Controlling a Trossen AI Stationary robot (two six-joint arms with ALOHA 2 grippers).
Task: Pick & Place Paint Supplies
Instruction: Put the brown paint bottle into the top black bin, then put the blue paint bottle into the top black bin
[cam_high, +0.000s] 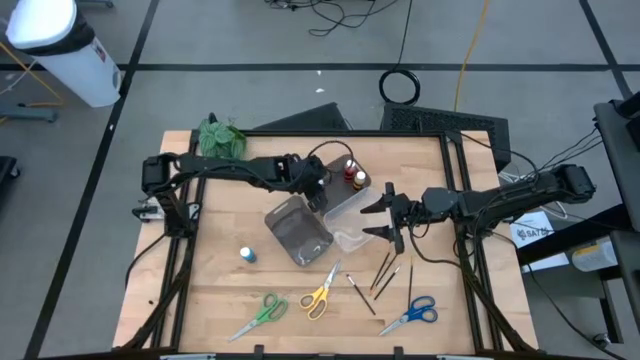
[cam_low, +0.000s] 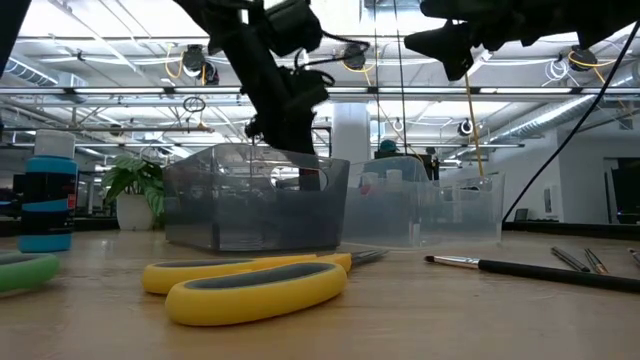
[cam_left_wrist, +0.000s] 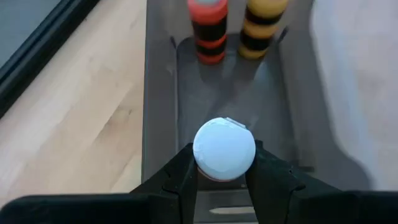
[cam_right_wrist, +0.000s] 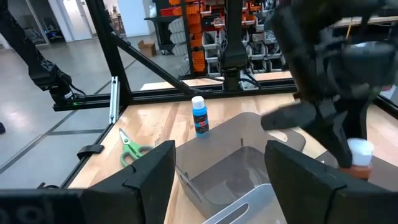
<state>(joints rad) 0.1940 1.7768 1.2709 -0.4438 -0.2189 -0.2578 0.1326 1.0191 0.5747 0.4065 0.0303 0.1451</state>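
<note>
My left gripper (cam_high: 320, 195) is over the far grey tray, shut on a white-capped paint bottle (cam_left_wrist: 224, 149). A red bottle (cam_left_wrist: 208, 28) and a yellow bottle (cam_left_wrist: 261, 25) stand on the floor of that tray at its far end. My right gripper (cam_high: 383, 220) is open and empty, just right of the clear tray. A blue bottle (cam_high: 246, 255) stands on the table at the left. Green scissors (cam_high: 260, 312), yellow scissors (cam_high: 322, 293), blue scissors (cam_high: 412, 314) and several thin brushes (cam_high: 385, 272) lie flat near the front edge. My left gripper pinches the white-capped bottle at its cap (cam_left_wrist: 200, 163) between its two fingers (cam_left_wrist: 180, 177), one on each side. The fingers come from above, pointing down. The bottle is upright between them, at the far grey tray; whether its base rests on the tray floor I cannot tell.
A grey tray (cam_high: 298, 232) lies beside the clear tray on its left. A green leafy plant (cam_high: 220, 137) stands at the far left corner. Dark frame bars (cam_high: 180, 260) run along the table's left and right sides. Bare wood shows left of the grey tray.
</note>
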